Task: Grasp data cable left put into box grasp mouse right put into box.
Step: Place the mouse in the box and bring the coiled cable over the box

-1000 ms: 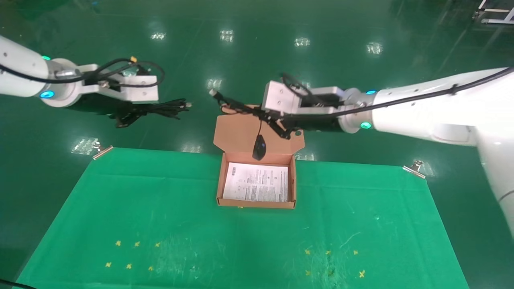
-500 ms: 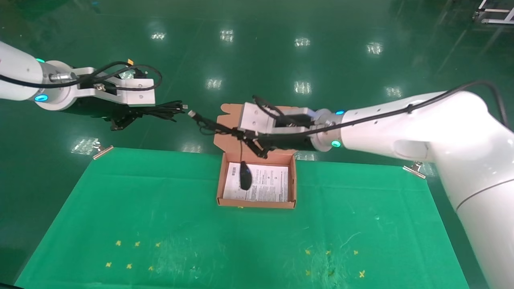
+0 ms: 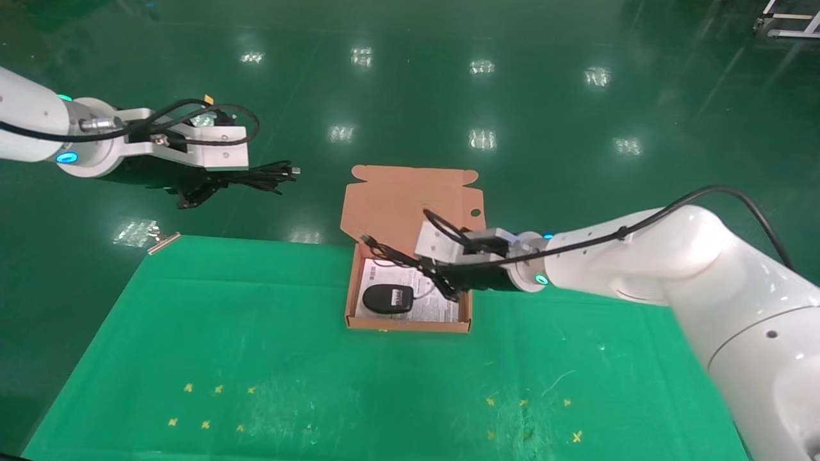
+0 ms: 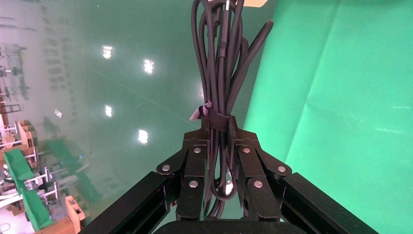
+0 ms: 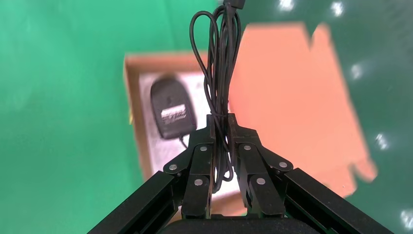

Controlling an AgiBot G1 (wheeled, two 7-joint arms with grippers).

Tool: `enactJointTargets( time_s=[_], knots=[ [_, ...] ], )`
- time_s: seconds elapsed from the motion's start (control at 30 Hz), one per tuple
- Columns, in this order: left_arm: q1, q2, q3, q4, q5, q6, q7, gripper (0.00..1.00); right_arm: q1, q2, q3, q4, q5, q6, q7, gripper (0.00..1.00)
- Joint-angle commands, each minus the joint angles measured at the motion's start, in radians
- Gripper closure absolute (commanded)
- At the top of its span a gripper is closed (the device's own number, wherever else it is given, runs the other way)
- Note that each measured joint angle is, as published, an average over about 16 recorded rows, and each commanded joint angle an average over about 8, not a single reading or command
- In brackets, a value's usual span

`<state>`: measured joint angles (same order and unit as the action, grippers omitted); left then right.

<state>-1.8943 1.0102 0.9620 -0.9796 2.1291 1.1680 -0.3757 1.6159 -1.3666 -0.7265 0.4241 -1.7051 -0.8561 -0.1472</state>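
Now the mouse lies underside up inside the box, at about eight o'clock within the tray, resting on the white printed sheet that lines it; its label shows pale on the black shell in the right wrist view. The box sits at the far middle of the green worktop, its tabbed lid folded back at twelve o'clock over the worktop's far edge. The right pincer hangs low over the tray's three o'clock side, its fingers pinched narrow on the mouse's thin cord, which is gathered into loose loops; a stretch of that cord runs from the pincer towards eleven o'clock and ends in a USB plug above the tray's far left corner, while another short stretch trails down to the mouse. The left pincer is held in the air well apart from the box, out at ten o'clock beyond the worktop's far left corner and over the green floor. It is clamped on the data cable, gripping the long flat bundle just by the tie at its middle, with the bundle's free end and small metal plug pointing towards the box at three o'clock. Small yellow crosses mark the near part of the cloth
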Motion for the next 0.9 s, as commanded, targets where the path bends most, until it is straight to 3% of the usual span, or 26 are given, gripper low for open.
enactJointTargets(
  time_s=[0.03, 0.57, 0.6, 0.8, 0.87, 0.9],
  knots=[
    [0.0, 0.0, 0.0, -0.001, 0.0, 0.0, -0.001, 1.0, -0.004, -0.002, -0.032, -0.023, -0.009, 0.019, 0.017, 1.0],
    [0.001, -0.001, 0.0, -0.002, 0.001, 0.0, -0.002, 1.0, -0.023, -0.008, -0.355, 0.144, -0.001, 0.213, 0.094, 0.97],
    [0.001, -0.001, 0.0, -0.002, 0.001, 0.0, -0.002, 1.0, -0.021, -0.007, -0.371, 0.151, 0.004, 0.222, 0.095, 0.9],
    [0.001, -0.001, 0.0, -0.003, 0.001, 0.001, -0.002, 1.0, -0.015, -0.007, -0.433, 0.167, 0.026, 0.25, 0.104, 0.15],
    [0.001, -0.001, 0.0, -0.003, 0.001, 0.001, -0.002, 1.0, -0.015, -0.003, -0.441, 0.172, 0.03, 0.252, 0.105, 0.0],
    [0.001, -0.001, 0.0, -0.003, 0.001, 0.001, -0.002, 1.0, -0.015, -0.001, -0.446, 0.175, 0.032, 0.254, 0.105, 0.0]
  ],
)
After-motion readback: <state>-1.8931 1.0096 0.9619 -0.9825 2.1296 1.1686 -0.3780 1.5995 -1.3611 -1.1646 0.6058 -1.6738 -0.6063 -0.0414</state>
